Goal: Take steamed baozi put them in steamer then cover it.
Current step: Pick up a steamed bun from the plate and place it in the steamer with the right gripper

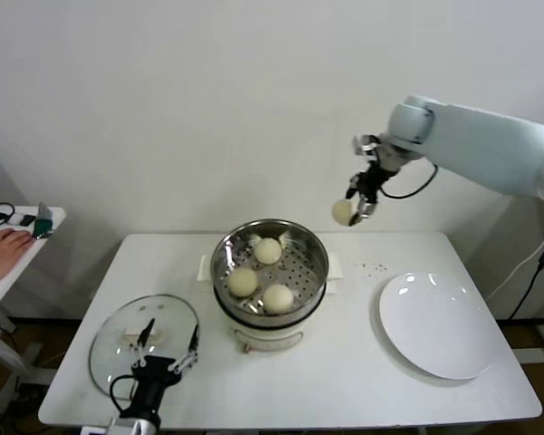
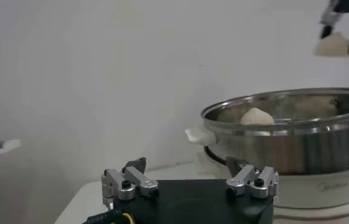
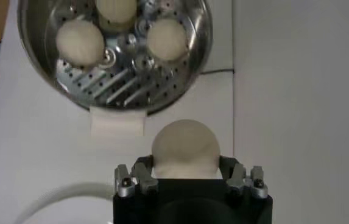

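The steamer (image 1: 319, 258) stands mid-table with three steamed baozi (image 1: 267, 251) on its perforated tray (image 3: 116, 82). High above the table, behind and to the right of the pot, my right gripper (image 1: 358, 207) is shut on a fourth baozi (image 1: 344, 212), which fills its jaws (image 3: 185, 149) in the right wrist view. The cover (image 1: 118, 335), a clear glass lid, lies flat at the front left. In front of it, well above the table, my left gripper (image 1: 170, 337) stands open with nothing in it (image 2: 185, 164). From the left wrist the pot (image 2: 284, 143) shows side-on.
A flat white plate (image 1: 435, 324) lies bare at the right of the table. On a small side table at far left rests a person's hand (image 1: 0, 254) beside small items. The pot's white handle (image 3: 118, 125) juts out toward the right arm.
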You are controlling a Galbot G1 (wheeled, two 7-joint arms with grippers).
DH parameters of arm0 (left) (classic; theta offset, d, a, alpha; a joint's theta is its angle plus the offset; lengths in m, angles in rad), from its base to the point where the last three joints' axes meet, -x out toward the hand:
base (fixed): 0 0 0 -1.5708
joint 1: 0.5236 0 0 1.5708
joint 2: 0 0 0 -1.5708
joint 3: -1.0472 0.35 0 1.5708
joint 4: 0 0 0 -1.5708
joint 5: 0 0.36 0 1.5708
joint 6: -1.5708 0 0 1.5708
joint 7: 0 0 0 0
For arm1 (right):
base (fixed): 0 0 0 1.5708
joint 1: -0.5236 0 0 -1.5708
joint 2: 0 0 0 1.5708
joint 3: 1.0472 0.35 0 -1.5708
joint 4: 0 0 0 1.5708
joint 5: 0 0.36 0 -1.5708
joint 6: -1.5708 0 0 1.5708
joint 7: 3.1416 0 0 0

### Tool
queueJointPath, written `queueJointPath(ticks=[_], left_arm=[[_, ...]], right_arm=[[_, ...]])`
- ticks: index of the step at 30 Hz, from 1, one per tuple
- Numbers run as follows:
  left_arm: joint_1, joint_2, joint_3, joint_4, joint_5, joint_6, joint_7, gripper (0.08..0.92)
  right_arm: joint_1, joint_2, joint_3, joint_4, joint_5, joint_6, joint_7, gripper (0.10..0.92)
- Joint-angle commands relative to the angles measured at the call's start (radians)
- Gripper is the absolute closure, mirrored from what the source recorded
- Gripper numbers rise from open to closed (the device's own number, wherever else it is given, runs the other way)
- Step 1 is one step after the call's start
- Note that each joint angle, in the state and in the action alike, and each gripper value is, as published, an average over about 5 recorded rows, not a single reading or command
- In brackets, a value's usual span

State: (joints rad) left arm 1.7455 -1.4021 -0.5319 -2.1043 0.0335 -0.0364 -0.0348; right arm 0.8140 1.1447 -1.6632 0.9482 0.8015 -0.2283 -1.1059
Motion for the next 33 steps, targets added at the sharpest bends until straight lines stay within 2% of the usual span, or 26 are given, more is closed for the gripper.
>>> queueJointPath(ticks=[1,33], left_arm=[[-0.013,0.006,0.001,0.005,-0.004,0.002,0.0,0.177],[-0.023,0.027,-0.033,0.033,-0.031,-0.002,0.001,0.177]], right_arm=[[0.051,0.244,-0.119,0.016,0.18,-0.044,0.03,0.325],[-0.132,0.258,-0.143,0.007,0.035,-0.039,0.061,0.313]])
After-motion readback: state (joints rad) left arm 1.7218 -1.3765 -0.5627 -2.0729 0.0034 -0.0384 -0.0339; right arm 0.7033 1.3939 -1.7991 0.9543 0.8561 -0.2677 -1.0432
